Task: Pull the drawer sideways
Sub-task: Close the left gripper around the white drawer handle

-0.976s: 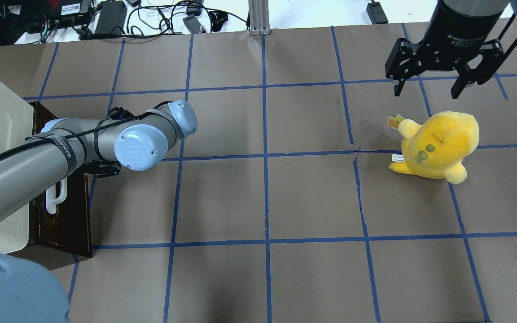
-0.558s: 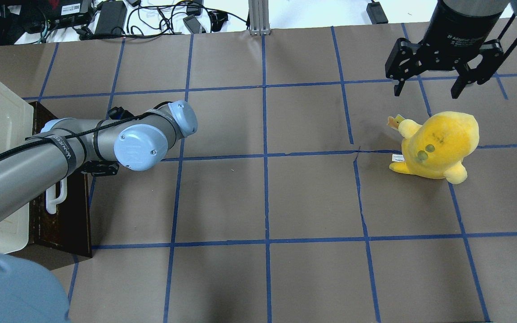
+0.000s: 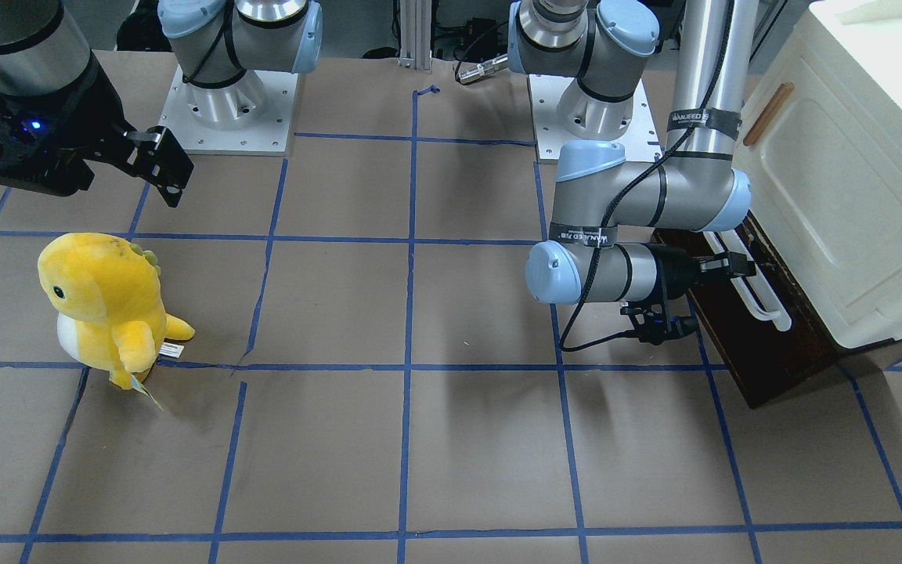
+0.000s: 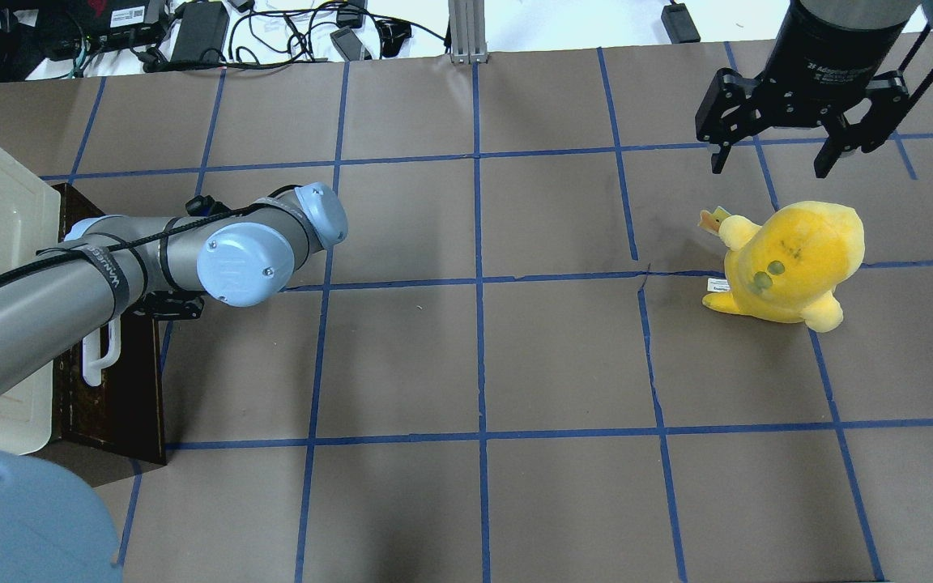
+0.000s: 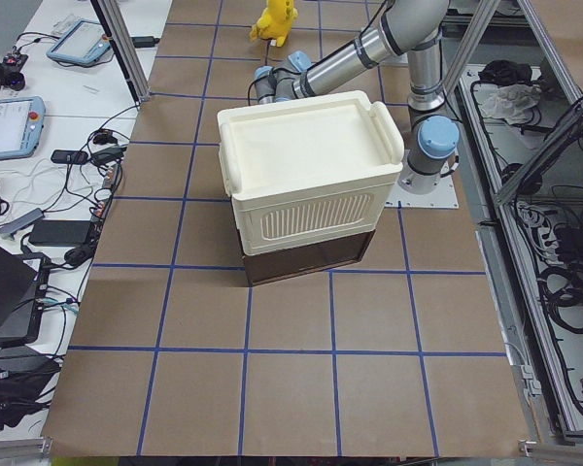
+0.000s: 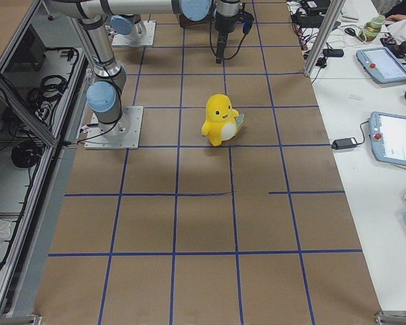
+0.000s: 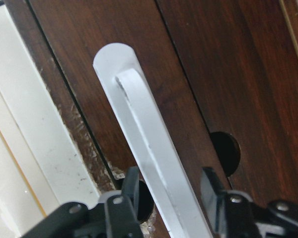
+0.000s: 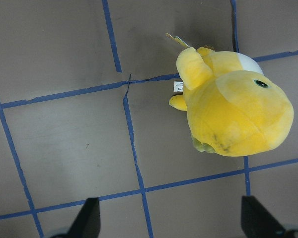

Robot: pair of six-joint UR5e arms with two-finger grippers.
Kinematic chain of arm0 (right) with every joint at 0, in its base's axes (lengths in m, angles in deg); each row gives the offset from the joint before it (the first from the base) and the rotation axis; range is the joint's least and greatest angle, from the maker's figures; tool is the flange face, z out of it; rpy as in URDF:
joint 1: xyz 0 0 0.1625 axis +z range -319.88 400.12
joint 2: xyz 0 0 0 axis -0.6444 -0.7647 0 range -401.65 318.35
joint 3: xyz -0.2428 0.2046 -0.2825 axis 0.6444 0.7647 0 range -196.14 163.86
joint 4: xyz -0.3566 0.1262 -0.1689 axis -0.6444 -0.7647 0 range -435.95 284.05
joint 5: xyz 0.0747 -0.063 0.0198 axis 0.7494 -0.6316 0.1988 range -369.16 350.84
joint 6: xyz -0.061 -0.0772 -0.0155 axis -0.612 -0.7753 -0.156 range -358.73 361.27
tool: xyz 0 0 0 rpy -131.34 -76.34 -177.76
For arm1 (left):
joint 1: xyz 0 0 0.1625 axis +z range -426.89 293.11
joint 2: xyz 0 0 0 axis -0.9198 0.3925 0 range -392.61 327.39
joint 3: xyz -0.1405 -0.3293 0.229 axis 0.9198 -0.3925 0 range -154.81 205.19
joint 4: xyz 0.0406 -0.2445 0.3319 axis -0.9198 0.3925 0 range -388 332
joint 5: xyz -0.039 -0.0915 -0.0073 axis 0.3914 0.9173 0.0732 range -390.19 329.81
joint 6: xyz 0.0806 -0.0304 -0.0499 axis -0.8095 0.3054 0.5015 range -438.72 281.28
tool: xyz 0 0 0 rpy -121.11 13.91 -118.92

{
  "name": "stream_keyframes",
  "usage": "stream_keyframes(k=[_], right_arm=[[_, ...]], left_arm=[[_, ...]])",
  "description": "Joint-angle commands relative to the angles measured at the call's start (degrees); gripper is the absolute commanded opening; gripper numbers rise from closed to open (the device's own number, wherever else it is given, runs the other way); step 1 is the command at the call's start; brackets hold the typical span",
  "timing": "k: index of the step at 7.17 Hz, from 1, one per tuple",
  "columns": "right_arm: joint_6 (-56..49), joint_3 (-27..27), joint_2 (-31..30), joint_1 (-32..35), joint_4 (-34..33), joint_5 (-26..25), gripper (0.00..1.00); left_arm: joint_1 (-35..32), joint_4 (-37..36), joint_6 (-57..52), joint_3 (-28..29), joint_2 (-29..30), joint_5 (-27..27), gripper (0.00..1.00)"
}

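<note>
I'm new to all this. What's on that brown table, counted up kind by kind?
Robot arms: 2 (left arm, right arm)
Stuffed toys: 1 (yellow plush)
Cabinets: 1 (cream cabinet)
Drawers: 1 (dark brown drawer under the cabinet)
Total: 5

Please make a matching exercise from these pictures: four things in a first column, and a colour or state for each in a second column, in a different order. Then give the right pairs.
Column one
1. drawer front
2. bar handle
3. plush toy
4. right gripper

Column two
A. yellow
B. open, above the table, holding nothing
C. dark brown wood
D. white, between the two sides of the left gripper

Pairs: 1-C, 2-D, 3-A, 4-B
</note>
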Motion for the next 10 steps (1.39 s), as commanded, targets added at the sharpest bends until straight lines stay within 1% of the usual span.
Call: stream_keyframes(k=[1, 4, 10], right_arm=[[0.0, 0.0, 0.0, -0.1, 0.0, 0.0, 1.00], [0.0, 0.0, 0.0, 0.0, 0.0, 0.0, 1.00], [0.0, 0.0, 0.0, 0.0, 0.0, 0.0, 1.00]], left_arm=[[0.0, 0.1, 1.4, -0.1, -0.1, -0.1, 0.41], [0.0, 0.1, 1.8, -0.1, -0.2, -0.1, 0.35], [-0.3, 0.1, 2.7, -0.1, 0.4, -0.1, 0.34]])
